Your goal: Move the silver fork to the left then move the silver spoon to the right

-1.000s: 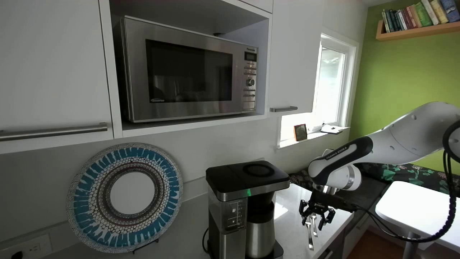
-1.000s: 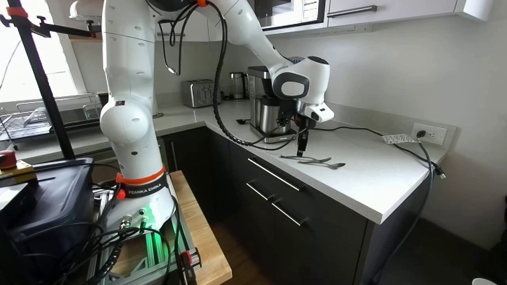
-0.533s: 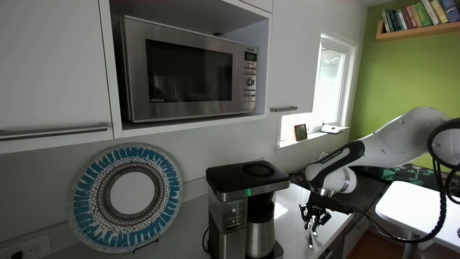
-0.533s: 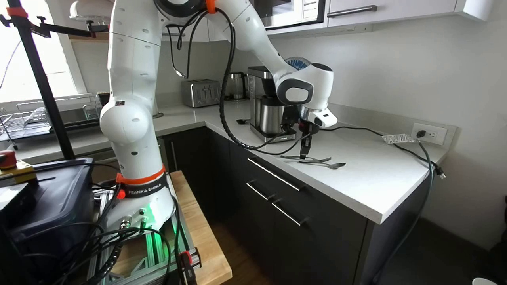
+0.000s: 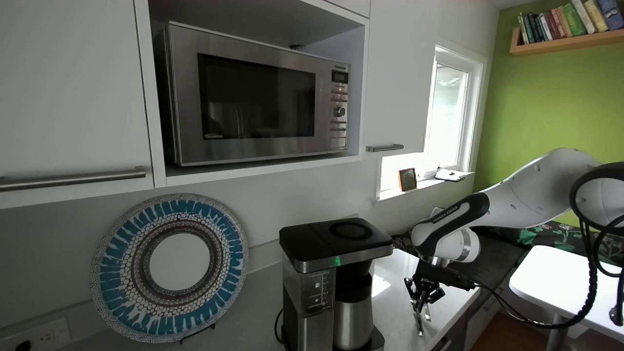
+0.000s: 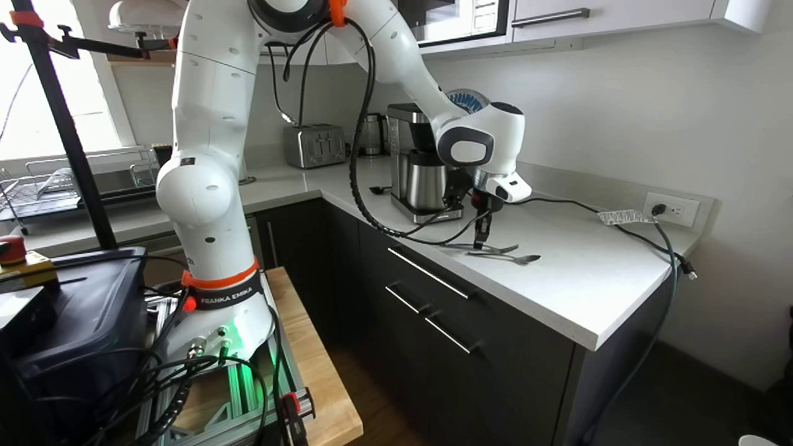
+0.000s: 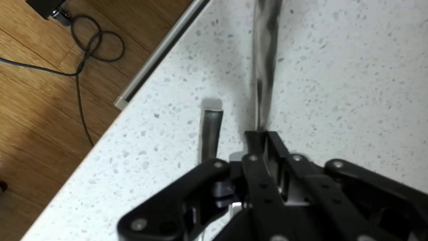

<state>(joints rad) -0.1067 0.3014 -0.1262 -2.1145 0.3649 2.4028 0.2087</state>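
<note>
Gripper (image 7: 264, 135), one in number, is seen with its two fingers (image 7: 255, 174) brought together, clamped on the handle of the gripped utensil (image 7: 266, 50), one of two in silver (which is fork and which is spoon cannot be told with certainty). Its long axis is run almost straight up the wrist view, leaning slightly right toward the top, where the handle is cut off by the border. In an exterior view the gripped utensil (image 6: 500, 250) is set roughly left to right at the counter (image 6: 588, 279), near the front edge, its wider end pointed right. Just beside it, nearer that edge, the second utensil (image 7: 211, 134) is found, nearly parallel; its squared handle end is pointed up the wrist view, and its rest is mostly hidden behind the gripper. The tool is borne by one white robot arm (image 6: 217, 105). Past the edge, one metal bar (image 7: 158, 53) is shown over the wooden floor (image 7: 50, 110), where one dark cable (image 7: 78, 90) is looped; three drawer handles (image 6: 427, 272) are counted below the counter. Toward the wall (image 6: 619, 118), one coffee maker (image 6: 427, 179) is placed, with one toaster (image 6: 315, 146) and one kettle (image 6: 372, 133) farther along. One microwave (image 5: 258, 97) is housed in the cabinet (image 5: 68, 87), and one round patterned disc (image 5: 179, 262) is propped lower down.
</note>
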